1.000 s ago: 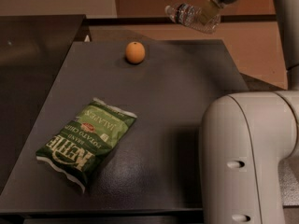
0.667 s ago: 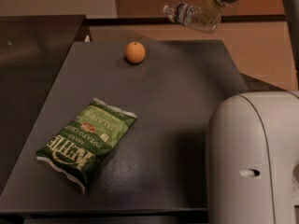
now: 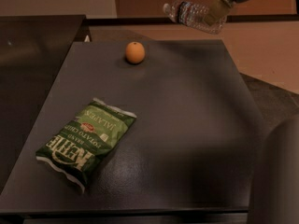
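Note:
At the top right my gripper (image 3: 216, 14) is shut on a clear plastic water bottle (image 3: 187, 14). The bottle lies almost level in the air, its cap end pointing left, above the far edge of the dark table (image 3: 187, 125). An orange (image 3: 135, 52) rests on the table's far part, below and to the left of the bottle. A green bag of Kettle jalapeño chips (image 3: 86, 141) lies flat on the near left part of the table.
A second dark surface (image 3: 32, 55) adjoins the table on the left. Tan floor (image 3: 266, 50) shows beyond and to the right. My pale arm casing (image 3: 280, 176) fills the lower right corner.
The bottle and gripper have shifted slightly right and up. My arm casing has pulled away to the right, uncovering more of the table.

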